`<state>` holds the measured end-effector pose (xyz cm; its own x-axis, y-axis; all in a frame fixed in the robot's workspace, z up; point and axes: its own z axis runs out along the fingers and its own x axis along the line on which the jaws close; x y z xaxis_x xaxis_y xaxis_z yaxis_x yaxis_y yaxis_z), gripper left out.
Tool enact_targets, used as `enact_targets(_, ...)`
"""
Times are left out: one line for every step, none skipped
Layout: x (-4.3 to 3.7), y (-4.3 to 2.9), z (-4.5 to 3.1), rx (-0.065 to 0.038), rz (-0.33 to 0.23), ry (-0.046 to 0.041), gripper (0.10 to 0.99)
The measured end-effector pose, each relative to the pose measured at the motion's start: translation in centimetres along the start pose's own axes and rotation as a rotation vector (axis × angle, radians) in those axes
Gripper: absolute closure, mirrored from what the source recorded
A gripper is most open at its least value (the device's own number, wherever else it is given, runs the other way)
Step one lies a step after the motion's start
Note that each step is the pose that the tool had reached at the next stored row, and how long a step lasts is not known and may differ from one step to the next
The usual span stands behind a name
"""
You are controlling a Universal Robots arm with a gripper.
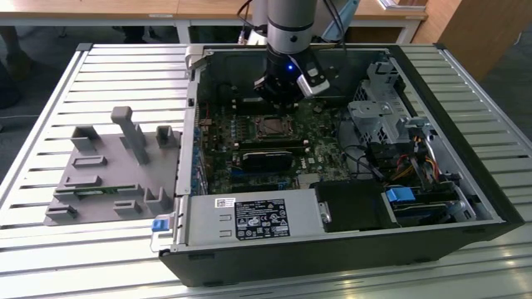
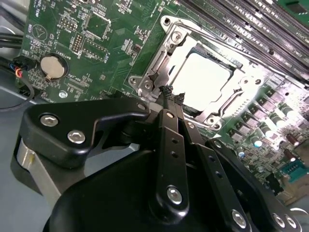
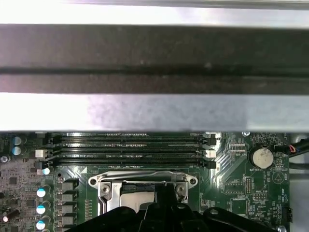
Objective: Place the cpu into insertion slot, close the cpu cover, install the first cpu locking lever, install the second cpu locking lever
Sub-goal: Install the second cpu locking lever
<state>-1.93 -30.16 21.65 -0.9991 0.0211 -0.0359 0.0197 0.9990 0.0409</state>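
Nearest in the exterior view: slatted pale metal worktop point(image 1: 99, 261), then open black computer case point(image 1: 332, 255) lying on its side, with a white-and-black printed label point(image 1: 259, 219) on its silvery near bracket; print too small to read. At the exterior view's left, on the slats, a grey plastic fixture block with upright posts point(image 1: 112, 168). Inside the case, green circuit board point(image 1: 249, 149), and on it the insertion slot point(image 1: 273, 126), a small square dark socket with silvery rim. Just beyond the socket, black claw point(image 1: 287, 103) hanging from the grey arm, low over the board.

Closer detail in the second wrist view: claw point(image 2: 172, 93) with fingertips pressed together, clenched, nothing visibly between them, tips at the edge of the cpu cover point(image 2: 203, 77), a square silvery frame plate lying down flat. Through its window, the cpu point(image 2: 200, 77), a pale silver metal-topped chip, seated in the socket. Round silver coin battery point(image 2: 52, 66) off to one side.

In the first wrist view, farther on: long black memory slots point(image 3: 128, 147), then the grey case wall point(image 3: 154, 111).
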Motion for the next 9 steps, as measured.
enact_targets(-0.01,0.01,-0.21,0.0,0.0,-0.0001,0.98)
enact_targets(-0.02,0.02,-0.46,0.0,0.0,-0.0002,0.98)
enact_targets(-0.03,0.03,-0.76,0.0,0.0,0.0,0.98)
enact_targets(-0.04,0.04,-1.02,0.0,0.0,-0.0001,0.98)
enact_targets(-0.04,0.05,-1.22,0.0,0.0,0.0001,0.98)
enact_targets(-0.05,0.05,-1.32,0.0,0.0,0.0,0.98)
enact_targets(-0.05,0.03,-1.34,0.0,0.0,0.0,0.98)
enact_targets(-0.05,0.0,-1.34,0.0,0.0,-0.0001,0.98)
enact_targets(-0.06,-0.06,-1.35,0.0,0.0,-0.0001,0.98)
